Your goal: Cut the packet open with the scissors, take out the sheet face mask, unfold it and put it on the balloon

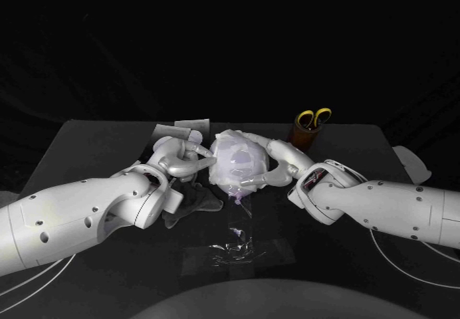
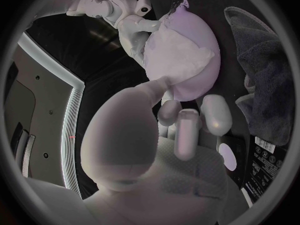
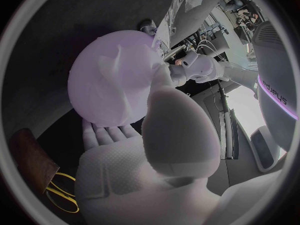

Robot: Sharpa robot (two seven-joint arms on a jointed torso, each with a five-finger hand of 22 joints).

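You're in a robotics lab, black work table (image 1: 86, 143) w/ dark backdrop (image 1: 230, 53), thin white cables (image 1: 28, 284) under the arms (image 1: 77, 212), cluttered equip (image 3: 240, 5) in bg

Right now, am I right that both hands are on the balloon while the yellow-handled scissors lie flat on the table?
Not quite: the head view shows the yellow-handled scissors standing handles-up in a brown holder, not flat. The left hand and right hand are indeed on the balloon.
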